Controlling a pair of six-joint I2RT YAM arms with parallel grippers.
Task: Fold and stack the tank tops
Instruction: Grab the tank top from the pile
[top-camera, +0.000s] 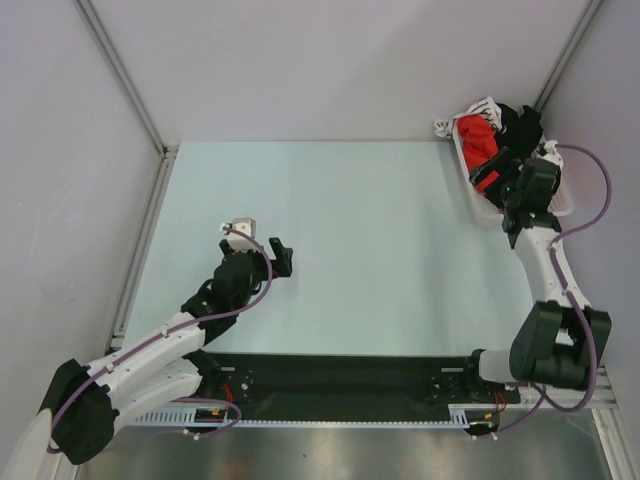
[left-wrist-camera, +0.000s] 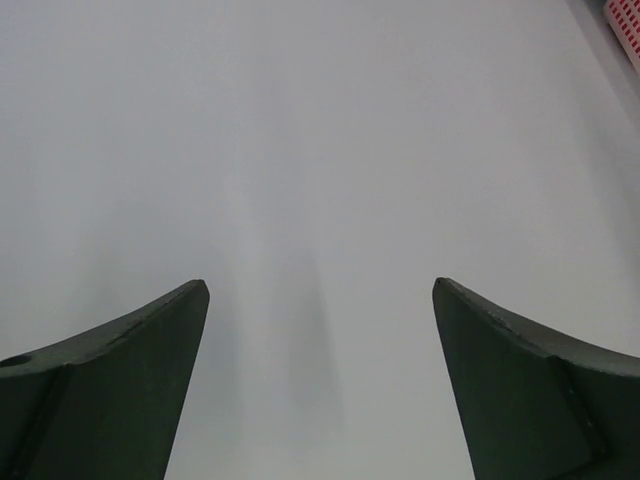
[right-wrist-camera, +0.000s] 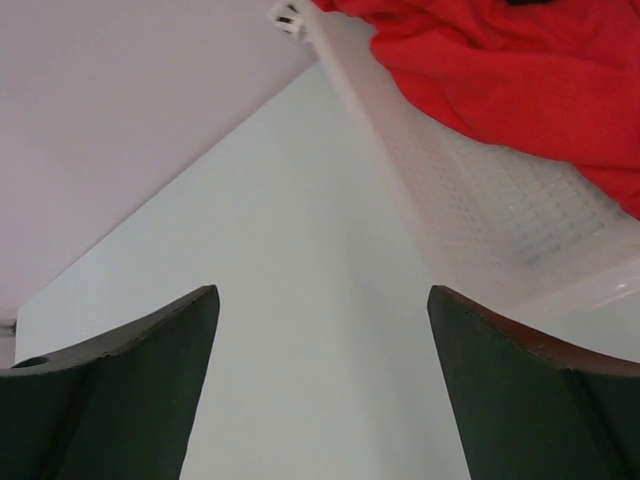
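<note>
**Fig. – Overhead and both wrist views, read from my side of the table outward.**

Near edge: both arm bases sit on the black rail. L arm starts at the near-left corner and lies low, elbow bent, forearm running diagonally toward the table (top-camera: 370, 240) centre. The left gripper (top-camera: 260, 242) ends over bare surface in the near-left part, pointing right and away. In its wrist view the left gripper (left-wrist-camera: 320, 290) has its jaws spread wide with only pale table (left-wrist-camera: 320, 150) between them – nothing held.

R arm: base at the near right, lower link folded back on itself, upper link rising almost straight away from me along the right edge. Its wrist tips over the near side of the basket (top-camera: 492, 213). The right gripper (top-camera: 500, 165) hangs above the basket contents; in the wrist view the right gripper (right-wrist-camera: 320, 292) also has its jaws wide apart, empty, looking along the table (right-wrist-camera: 300, 250) beside the white mesh basket (right-wrist-camera: 480, 200) wall.

Far right corner: the red tank top (top-camera: 475, 140) lies bunched in the basket – crumpled, unfolded – and a striped garment spills over the mesh rim. A dark garment (top-camera: 520, 125) sits just behind it; I can't tell what kind.
</note>
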